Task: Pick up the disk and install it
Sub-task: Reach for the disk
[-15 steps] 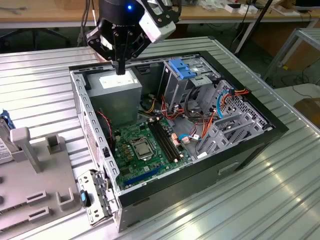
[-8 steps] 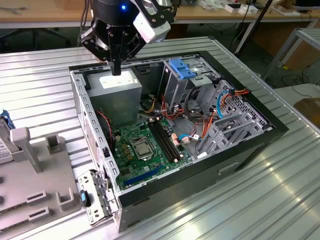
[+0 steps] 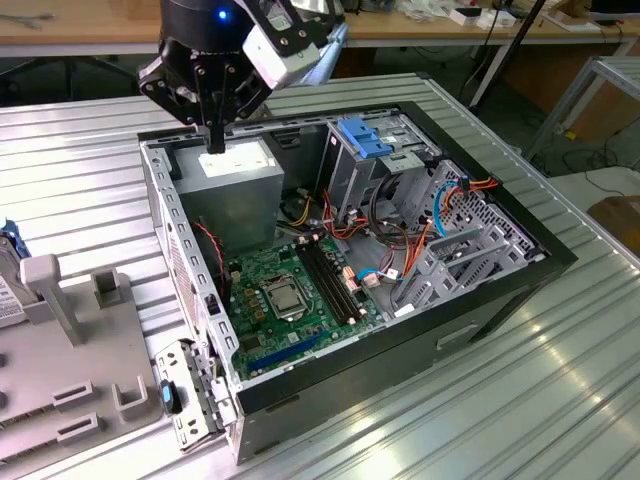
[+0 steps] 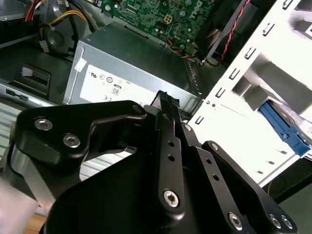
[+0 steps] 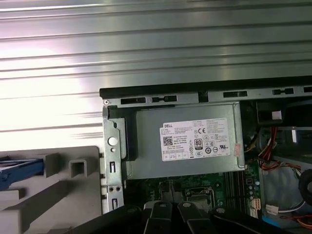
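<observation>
So you're at the pick-up step, not yet begun. Your end effector (image 3: 215,148) hangs over the grey power box (image 3: 240,180), fingers together, holding nothing. The disk (image 5: 19,173) sits in the grey stand (image 3: 70,330) on the tabletop (image 3: 400,420), well apart, at the exterior view's left. Reaching it needs fingers apart.

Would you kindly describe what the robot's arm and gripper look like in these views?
The gripper is matte black, built of flat bar linkages joined by silver screws, tapering to narrow fingers with small holes. In the exterior view its rounded black wrist carries a glowing blue light and a white box-shaped module on one side.
</observation>
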`<state>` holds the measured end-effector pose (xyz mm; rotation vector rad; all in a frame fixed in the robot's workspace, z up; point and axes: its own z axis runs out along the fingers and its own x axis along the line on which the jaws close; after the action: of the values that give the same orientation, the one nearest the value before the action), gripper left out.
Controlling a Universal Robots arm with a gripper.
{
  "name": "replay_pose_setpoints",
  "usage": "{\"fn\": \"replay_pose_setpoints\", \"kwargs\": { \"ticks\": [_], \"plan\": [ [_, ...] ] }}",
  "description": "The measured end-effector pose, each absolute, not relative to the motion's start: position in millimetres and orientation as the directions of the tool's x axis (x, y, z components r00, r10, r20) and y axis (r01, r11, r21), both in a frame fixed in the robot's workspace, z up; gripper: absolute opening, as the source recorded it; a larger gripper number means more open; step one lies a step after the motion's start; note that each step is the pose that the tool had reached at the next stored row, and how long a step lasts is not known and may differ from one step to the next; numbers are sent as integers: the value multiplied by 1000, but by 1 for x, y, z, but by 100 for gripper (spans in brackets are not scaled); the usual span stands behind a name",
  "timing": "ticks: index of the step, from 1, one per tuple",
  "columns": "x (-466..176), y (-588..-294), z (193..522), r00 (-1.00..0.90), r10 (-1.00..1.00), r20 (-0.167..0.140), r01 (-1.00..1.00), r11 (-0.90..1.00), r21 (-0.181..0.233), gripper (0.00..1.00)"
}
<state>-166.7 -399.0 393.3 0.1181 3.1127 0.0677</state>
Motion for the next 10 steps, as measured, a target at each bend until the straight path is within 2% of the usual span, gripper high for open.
{"fn": "replay_pose_setpoints", "kwargs": {
  "ticks": [10],
  "plan": [
    [-186,-399,393,-997,76,-24,75,996,44,11]
  ]
}}
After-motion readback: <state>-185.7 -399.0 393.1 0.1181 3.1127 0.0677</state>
